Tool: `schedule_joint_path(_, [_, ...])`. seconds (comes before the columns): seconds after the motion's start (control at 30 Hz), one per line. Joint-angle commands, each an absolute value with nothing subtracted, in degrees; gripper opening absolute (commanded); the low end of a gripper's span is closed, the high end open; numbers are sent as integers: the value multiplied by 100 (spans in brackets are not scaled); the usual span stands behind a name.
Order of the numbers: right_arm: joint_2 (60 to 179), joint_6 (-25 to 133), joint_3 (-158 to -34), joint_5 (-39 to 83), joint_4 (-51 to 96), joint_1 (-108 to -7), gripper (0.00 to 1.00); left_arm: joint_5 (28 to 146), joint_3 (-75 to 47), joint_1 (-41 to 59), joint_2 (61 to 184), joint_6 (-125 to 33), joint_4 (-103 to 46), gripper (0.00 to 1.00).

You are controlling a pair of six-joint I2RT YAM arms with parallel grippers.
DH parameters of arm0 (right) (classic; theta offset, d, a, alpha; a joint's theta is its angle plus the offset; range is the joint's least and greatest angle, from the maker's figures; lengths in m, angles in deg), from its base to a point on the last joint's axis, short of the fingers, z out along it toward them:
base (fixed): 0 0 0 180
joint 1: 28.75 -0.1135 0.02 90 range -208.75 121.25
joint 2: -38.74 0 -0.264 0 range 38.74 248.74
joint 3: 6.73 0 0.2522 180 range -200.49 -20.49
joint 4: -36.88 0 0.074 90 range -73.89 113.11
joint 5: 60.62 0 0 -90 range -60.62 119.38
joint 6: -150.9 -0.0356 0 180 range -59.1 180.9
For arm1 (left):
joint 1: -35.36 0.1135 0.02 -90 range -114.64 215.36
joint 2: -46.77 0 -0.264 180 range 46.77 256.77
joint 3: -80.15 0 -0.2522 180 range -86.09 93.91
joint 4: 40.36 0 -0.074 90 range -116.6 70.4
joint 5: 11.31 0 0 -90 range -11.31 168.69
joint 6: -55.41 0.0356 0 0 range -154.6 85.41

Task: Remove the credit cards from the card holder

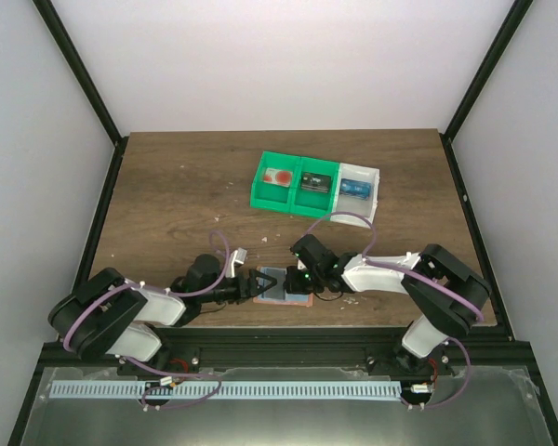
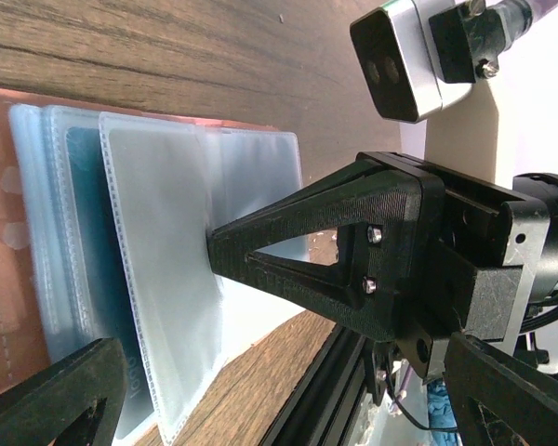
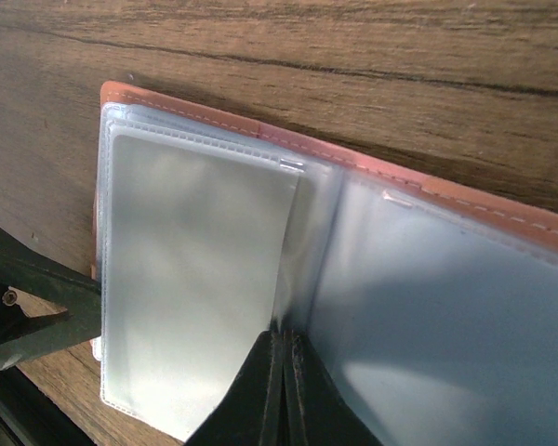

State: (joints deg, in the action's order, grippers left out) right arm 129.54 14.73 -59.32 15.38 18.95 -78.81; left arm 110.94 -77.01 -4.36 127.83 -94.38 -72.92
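The salmon-pink card holder (image 1: 298, 299) lies open near the table's front edge, its clear sleeves fanned out (image 3: 195, 279). A teal credit card (image 2: 88, 269) shows inside one sleeve; I cannot pick out other cards through the pale plastic. My right gripper (image 3: 285, 348) is shut, its tip pressed into the fold between the sleeves and holding nothing; the left wrist view shows it as a black wedge (image 2: 260, 251). My left gripper (image 2: 294, 395) is open at the holder's left end (image 1: 259, 283). Its fingers (image 2: 65, 395) stand wide apart, one beside the sleeves' free edge.
A green bin (image 1: 257, 197) with a red item and a black item, and a white bin (image 1: 376, 186) with a blue item, stand at the back centre. A small white camera is mounted on the left arm. The black front rail (image 1: 279, 346) runs just below the holder.
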Motion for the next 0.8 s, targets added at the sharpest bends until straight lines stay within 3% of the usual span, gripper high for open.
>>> schedule_joint_path(0.0, [13148, 1441, -5775, 1587, 1810, -7929, 0, 11115, -7664, -502, 12880, -9364, -7465, 95])
schedule_joint_path(0.47, [13077, 1458, -5752, 1525, 1925, -7928, 1, 11153, -7534, -644, 12858, -9414, -7475, 94])
schedule_joint_path(0.77, [12533, 1449, -5713, 1858, 1872, -7929, 10, 11125, -7416, -757, 12798, -9454, -7415, 93])
